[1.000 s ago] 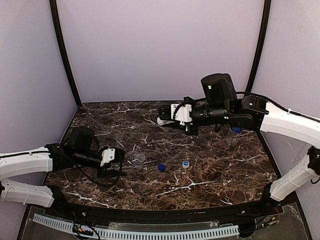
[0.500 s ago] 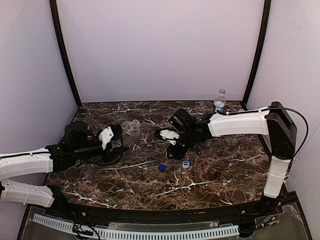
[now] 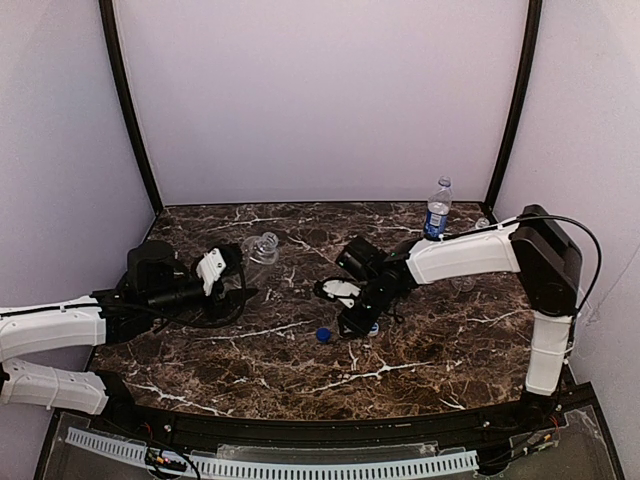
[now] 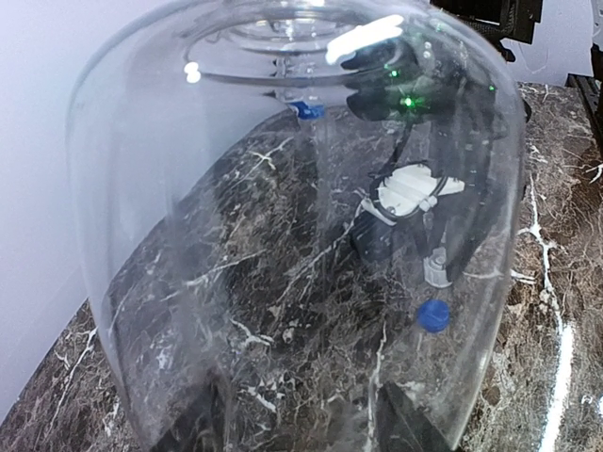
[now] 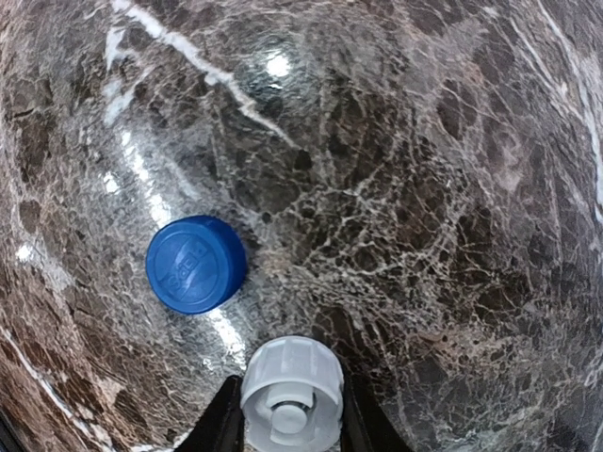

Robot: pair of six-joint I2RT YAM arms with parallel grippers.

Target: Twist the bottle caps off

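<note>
Marbled desk [image 3: 420, 350]: left fingers [image 3: 235, 280] grasp uncapped bottle [image 3: 264, 246], right fingers [image 5: 287, 414] pinch white cap [image 5: 290, 391] beside blue cap [image 5: 196, 264]; next, likely drop it, then far bottle [image 3: 436, 208].

Marble table [image 3: 440, 345] (blue cap [image 3: 323, 335], bottle [image 3: 436, 209])

tabletop [image 5: 452, 188] looks like dark polished marble with white veining, super glossy, you can see light glare on it. The dark blue cap [image 5: 195, 264] is smooth plastic with a slight sheen and some embossed lettering on top. The white cap [image 5: 291, 388] is matt-ish plastic with a ribbed edge. The unlabelled bottle [image 4: 283, 226] is thin clear plastic, shiny and reflective, with moulded rings at the neck. Arm shells are smooth white plastic, the joints matt black
</note>
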